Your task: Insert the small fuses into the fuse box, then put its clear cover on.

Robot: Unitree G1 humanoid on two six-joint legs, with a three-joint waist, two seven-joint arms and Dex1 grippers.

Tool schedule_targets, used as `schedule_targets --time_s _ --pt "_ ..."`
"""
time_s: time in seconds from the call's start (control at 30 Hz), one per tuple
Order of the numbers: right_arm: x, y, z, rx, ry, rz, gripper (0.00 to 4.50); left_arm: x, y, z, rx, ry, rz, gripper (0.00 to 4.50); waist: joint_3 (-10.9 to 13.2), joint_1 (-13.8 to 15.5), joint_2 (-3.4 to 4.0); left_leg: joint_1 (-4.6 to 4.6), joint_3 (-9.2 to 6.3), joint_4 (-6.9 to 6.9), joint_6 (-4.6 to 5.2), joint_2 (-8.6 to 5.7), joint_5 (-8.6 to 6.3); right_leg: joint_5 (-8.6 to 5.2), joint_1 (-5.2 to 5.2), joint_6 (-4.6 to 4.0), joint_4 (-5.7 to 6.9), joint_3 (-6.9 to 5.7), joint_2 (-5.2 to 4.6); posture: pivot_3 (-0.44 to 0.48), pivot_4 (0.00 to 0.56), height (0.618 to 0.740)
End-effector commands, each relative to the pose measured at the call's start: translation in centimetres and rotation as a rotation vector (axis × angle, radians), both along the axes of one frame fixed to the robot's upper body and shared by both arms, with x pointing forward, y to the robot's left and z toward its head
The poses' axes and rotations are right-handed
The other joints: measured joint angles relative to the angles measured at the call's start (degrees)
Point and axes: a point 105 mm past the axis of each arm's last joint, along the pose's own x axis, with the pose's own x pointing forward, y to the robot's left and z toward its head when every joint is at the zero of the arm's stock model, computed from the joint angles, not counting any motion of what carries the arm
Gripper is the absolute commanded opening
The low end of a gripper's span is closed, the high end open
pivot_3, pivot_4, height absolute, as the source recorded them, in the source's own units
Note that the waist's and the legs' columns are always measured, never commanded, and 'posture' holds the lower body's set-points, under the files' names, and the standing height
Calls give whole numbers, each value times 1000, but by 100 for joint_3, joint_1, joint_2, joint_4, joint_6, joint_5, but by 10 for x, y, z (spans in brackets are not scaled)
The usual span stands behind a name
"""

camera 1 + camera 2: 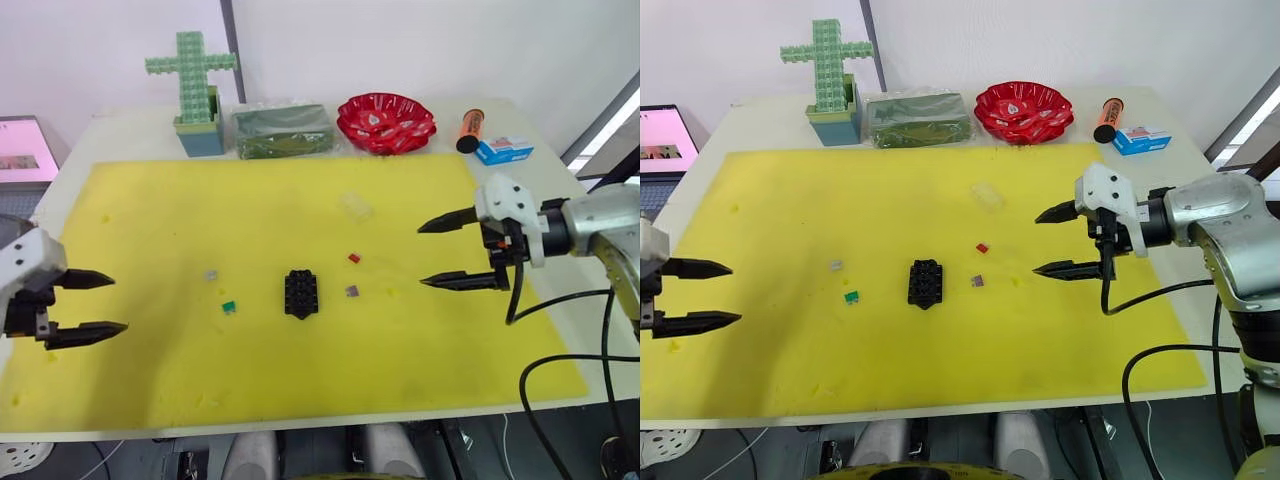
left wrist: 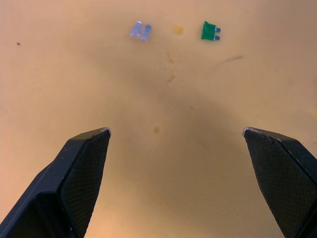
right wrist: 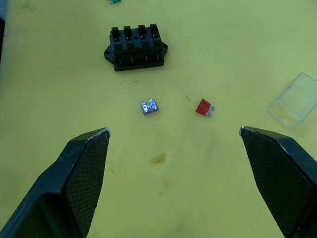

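The black fuse box (image 1: 301, 293) sits mid-mat with its slots up. Four small fuses lie loose around it: grey (image 1: 211, 274) and green (image 1: 229, 306) to its left, red (image 1: 354, 258) and purple-grey (image 1: 352, 291) to its right. The clear cover (image 1: 355, 206) lies further back on the mat. My left gripper (image 1: 98, 303) hovers open at the mat's left edge, fingers pointing toward the grey and green fuses. To the right of the red and purple-grey fuses, my right gripper (image 1: 431, 254) is open and empty.
A yellow foam mat (image 1: 150, 380) covers the white table. Along the back stand a green block cross (image 1: 193, 85), a dark green packet (image 1: 283, 131), a red bowl (image 1: 386, 122), an orange tube (image 1: 470, 130) and a small blue box (image 1: 504, 150). Cables hang at the right.
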Motion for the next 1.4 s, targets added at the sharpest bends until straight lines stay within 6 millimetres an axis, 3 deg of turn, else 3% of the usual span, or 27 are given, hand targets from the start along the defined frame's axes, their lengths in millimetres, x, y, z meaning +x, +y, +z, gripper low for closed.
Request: schedule_targets --time_s 0.03,0.9,1.2,1.33,1.4 --pt "-1 3 8 4 -44 16 4463 1 -1 10 20 -53 -5 4500 0 1 0 0 0 0 0 0 0 0 0 0 0 0 0 0 150 740" --pt "3 15 9 69 -11 -23 4463 3 -24 7 -111 22 -5 4500 1 -4 1 0 0 0 0 0 0 0 1 0 1 1 0 0 150 740" --pt "-9 82 15 175 -24 131 4463 12 -46 -32 -475 284 178 4500 -1 -10 3 1 -4 0 1 1 -1 11 1 19 6 3 6 0 150 740" --pt "-11 106 16 192 -34 182 4500 16 -60 -45 -699 444 280 3661 -2 8 -2 -2 -13 3 1 -1 0 12 4 21 8 2 8 0 150 740" --pt "-12 113 15 188 -38 200 4500 19 -65 -51 -767 502 330 3661 -5 11 -10 0 -15 7 1 -5 0 13 9 23 10 3 4 0 150 740"
